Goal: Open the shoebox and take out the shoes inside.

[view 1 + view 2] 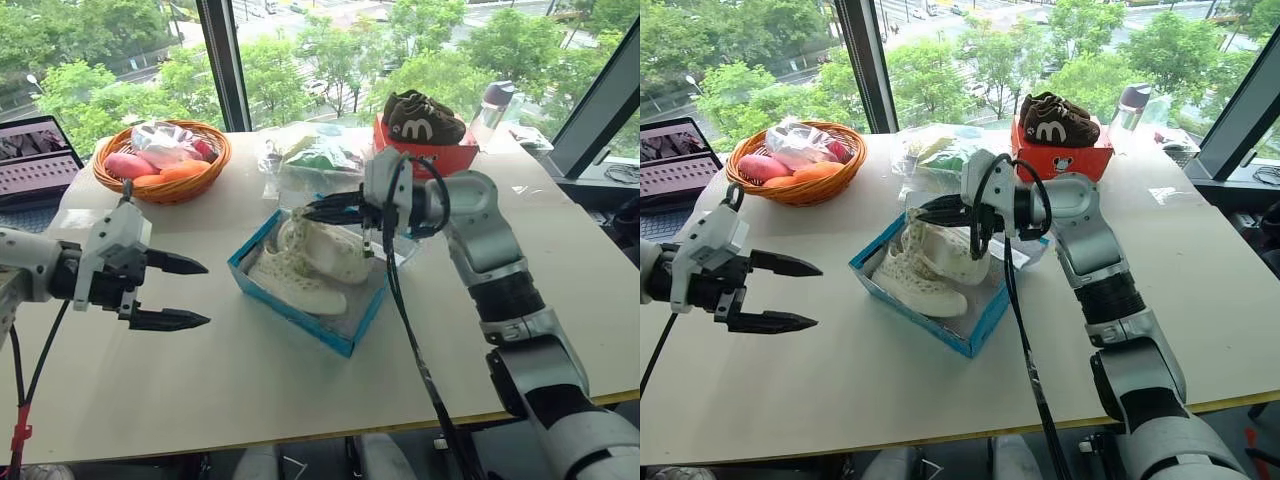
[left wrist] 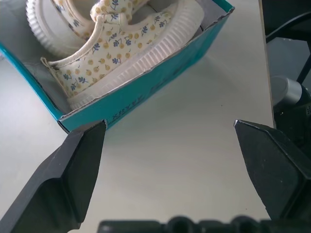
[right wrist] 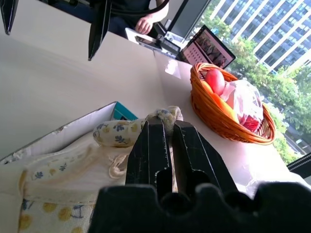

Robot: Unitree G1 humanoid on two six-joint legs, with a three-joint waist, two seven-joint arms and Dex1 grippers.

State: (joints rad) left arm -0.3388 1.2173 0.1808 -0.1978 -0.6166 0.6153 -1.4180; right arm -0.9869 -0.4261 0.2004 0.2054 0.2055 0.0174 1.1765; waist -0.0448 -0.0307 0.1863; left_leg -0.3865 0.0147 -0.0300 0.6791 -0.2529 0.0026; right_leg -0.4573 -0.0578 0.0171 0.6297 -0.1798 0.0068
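shoes [image 1: 310, 265]: a cream, flower-printed pair lying side by side in the open shoebox [image 1: 345, 335], long axes running diagonally with the box, from the near right corner toward the far left. The far shoe is tipped up at its heel end, where the right pincer has it.
handling: judged light and soft in the fabric upper, stiffer along the ribbed rubber sole; not fragile. The heel collar or strap gives a good pinch point, though thin cloth could slip from a narrow grip.
shoebox: blue, lid folded open, white inside, set at an angle mid-tabletop [image 1: 250, 390]; thin cardboard, likely to slide or lift if a shoe drags on its wall.
right pincer [image 1: 312, 209]: fingers nearly together, clamped on the fabric edge of the far shoe, reaching in level from the right.
left pincer [image 1: 182, 291]: spread wide, holding nothing, hovering over the tabletop just left of the box, pointing at its near corner.
surroundings: an orange basket [image 1: 165, 190] of fruit at far left; a red-orange box [image 1: 425, 155] with dark sneakers [image 1: 422, 117] behind.
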